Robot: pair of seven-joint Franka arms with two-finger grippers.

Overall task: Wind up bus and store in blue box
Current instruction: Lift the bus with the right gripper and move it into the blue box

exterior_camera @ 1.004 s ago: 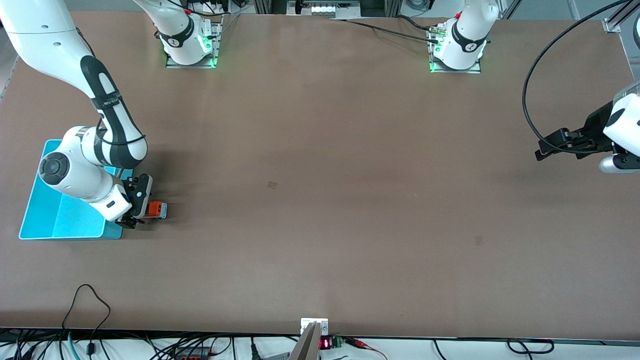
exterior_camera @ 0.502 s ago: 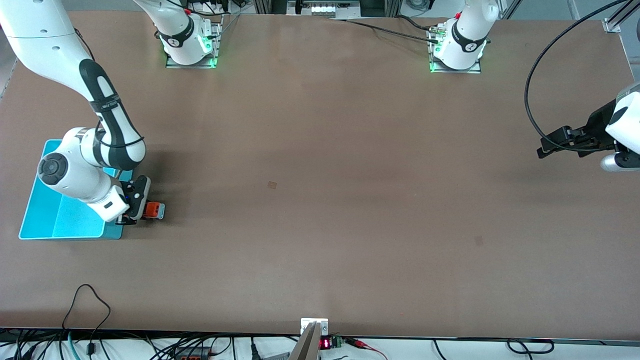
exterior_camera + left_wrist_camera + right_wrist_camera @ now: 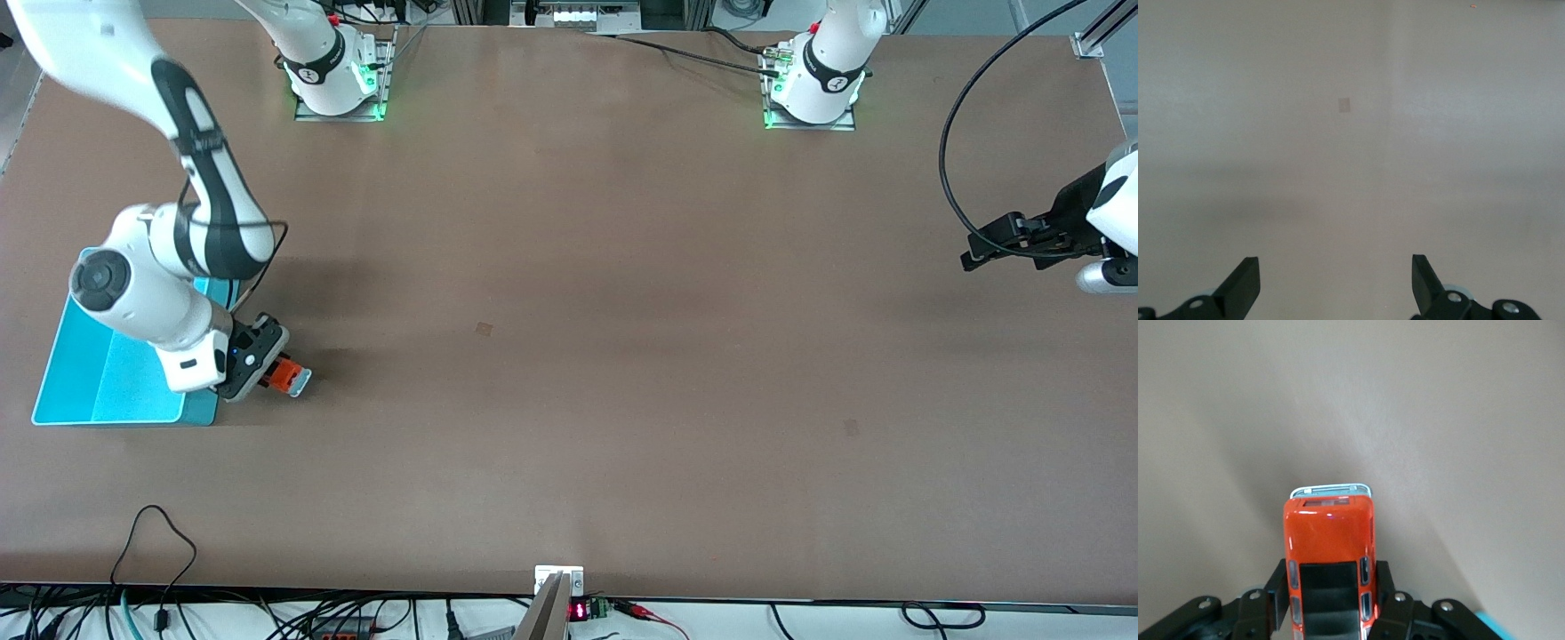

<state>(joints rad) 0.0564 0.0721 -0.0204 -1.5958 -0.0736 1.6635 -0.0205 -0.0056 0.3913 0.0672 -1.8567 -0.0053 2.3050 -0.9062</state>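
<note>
At the right arm's end of the desk [image 3: 569,356], the right arm descends from its base, bends at the elbow over the blue box [image 3: 98,382], and brings its wrist low beside the box's corner, with the right end effector [image 3: 271,372] angled away from the box. Its two fingers are clamped on the sides of the bus [image 3: 286,377]; in the right wrist view the orange toy [image 3: 1329,560] sits between the black fingers [image 3: 1279,593], its dark roof panel uppermost and its pale front end projecting clear of them. The bus is held just beside the blue box, outside its walls, above the desk surface; its wheels are clear of the desk. The left arm waits at its own end of the desk, its left end effector [image 3: 982,251] held level above bare surface, fingers [image 3: 1241,287] spread wide apart and gripping nothing. Count: two arms, two end effectors, one bus, one blue box.
</note>
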